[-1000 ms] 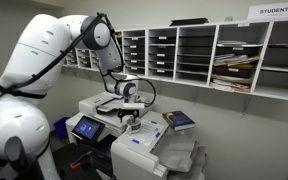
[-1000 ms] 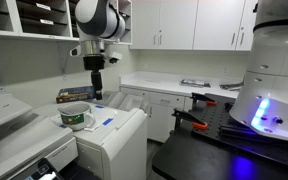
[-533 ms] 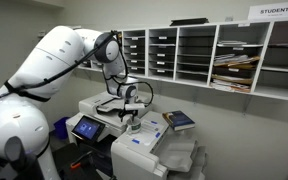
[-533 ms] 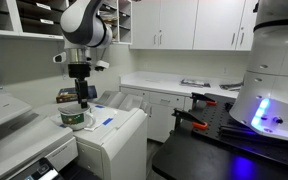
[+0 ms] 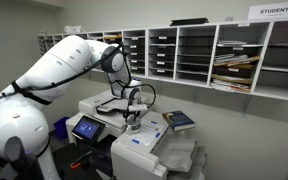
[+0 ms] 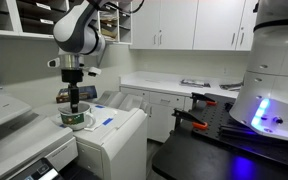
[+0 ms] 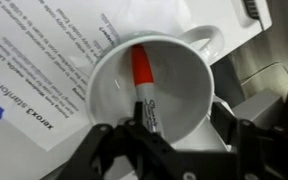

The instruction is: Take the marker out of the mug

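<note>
The small, pale grey-white round ceramic mug [image 7: 189,85] stood upright on the table [image 6: 109,128], which here was the flat lid of a large off-white office printer. In the wrist view it sat partly on a printed white label sheet [image 7: 44,60] with blue and black lettering, its handle pointing towards the upper right of that view. Inside the mug lay the white-barrelled marker with a red cap [image 7: 144,88], leaning against the inner wall with the red end deeper in the cup. The white arm's black Robotiq gripper [image 7: 172,150] hung directly over the mug, pointing straight down, as an exterior view [image 6: 74,103] also showed. Its jaws were apart, one on either side of the marker's near end, and closed on nothing. A dark-covered book [image 5: 180,121] lay farther along the same table, apart from the mug.
</note>
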Robot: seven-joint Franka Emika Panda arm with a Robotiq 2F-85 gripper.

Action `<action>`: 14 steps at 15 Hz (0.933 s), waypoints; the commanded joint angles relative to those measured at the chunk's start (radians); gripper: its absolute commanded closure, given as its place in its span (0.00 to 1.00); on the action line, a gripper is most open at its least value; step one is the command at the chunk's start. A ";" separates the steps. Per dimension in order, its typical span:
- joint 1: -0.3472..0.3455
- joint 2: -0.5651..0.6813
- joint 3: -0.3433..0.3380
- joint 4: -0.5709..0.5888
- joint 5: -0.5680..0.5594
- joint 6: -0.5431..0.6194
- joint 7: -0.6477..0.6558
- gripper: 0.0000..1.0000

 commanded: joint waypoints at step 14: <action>-0.052 0.083 0.062 0.121 -0.015 -0.070 -0.070 0.95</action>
